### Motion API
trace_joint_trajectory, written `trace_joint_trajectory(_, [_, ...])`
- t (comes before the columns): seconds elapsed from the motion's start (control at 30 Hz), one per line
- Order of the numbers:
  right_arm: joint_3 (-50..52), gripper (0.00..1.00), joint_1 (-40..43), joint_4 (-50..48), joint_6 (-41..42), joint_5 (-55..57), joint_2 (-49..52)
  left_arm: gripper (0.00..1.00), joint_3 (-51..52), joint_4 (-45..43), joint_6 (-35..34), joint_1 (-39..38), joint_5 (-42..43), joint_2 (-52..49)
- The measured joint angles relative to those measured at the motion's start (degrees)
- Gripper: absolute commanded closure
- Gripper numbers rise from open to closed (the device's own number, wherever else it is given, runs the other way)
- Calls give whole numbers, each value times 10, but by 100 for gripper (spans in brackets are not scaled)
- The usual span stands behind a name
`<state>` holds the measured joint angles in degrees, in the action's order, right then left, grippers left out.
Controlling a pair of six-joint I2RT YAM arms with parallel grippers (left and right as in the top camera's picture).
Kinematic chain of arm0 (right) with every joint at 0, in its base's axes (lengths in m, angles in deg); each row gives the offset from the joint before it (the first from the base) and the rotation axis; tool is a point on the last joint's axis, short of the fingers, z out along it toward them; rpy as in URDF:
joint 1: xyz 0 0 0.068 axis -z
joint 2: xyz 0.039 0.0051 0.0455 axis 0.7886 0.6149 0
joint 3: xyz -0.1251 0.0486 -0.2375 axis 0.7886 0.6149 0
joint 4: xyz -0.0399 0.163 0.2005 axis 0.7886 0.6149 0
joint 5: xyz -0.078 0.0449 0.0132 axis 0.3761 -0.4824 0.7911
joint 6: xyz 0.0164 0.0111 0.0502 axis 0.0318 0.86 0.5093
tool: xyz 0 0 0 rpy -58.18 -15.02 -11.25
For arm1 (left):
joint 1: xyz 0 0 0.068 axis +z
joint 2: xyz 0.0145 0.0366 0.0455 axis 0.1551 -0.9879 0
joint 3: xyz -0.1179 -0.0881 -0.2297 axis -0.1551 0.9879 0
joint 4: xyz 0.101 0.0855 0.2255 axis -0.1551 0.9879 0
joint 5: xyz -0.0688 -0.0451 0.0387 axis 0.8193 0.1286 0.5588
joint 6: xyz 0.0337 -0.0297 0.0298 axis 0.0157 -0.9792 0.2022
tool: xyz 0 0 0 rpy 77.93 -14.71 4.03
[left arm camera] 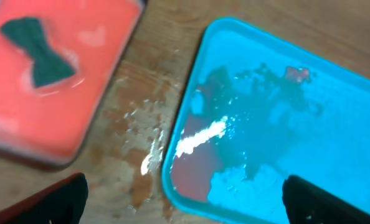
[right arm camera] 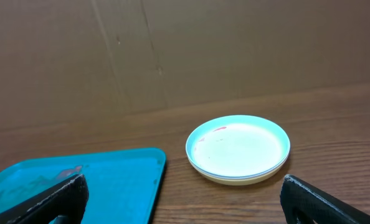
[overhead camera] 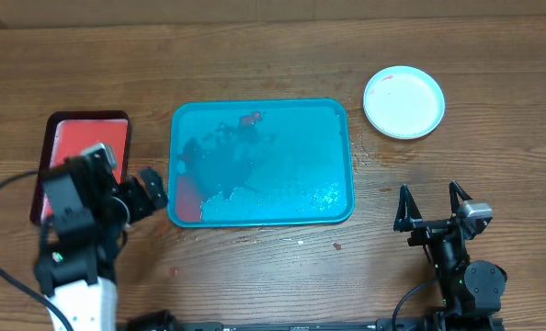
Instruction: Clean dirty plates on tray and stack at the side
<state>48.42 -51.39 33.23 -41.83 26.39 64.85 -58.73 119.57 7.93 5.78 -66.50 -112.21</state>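
Though near tray [overhead camera: 350,156] rim, plates [overhead camera: 403,103] clear.

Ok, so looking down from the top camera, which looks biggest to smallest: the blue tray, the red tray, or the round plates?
1. The large rectangular teal-blue plastic tray.
2. The smaller red plastic tray, though the left arm hides part of it.
3. The round stack of plastic plates.
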Motion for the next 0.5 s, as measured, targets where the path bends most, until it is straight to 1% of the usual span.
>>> trace_joint_trajectory(0.1, [0, 0, 0, 0, 0, 0, 0, 0, 85, -87, 0, -9, 11, 61])
trace_joint_trajectory(0.3, [0, 0, 0, 0, 0, 0, 0, 0, 248, -228, 0, -15, 29, 189])
trace_joint_trajectory(0.5, [0, 0, 0, 0, 0, 0, 0, 0, 375, -386, 0, -40, 33, 296])
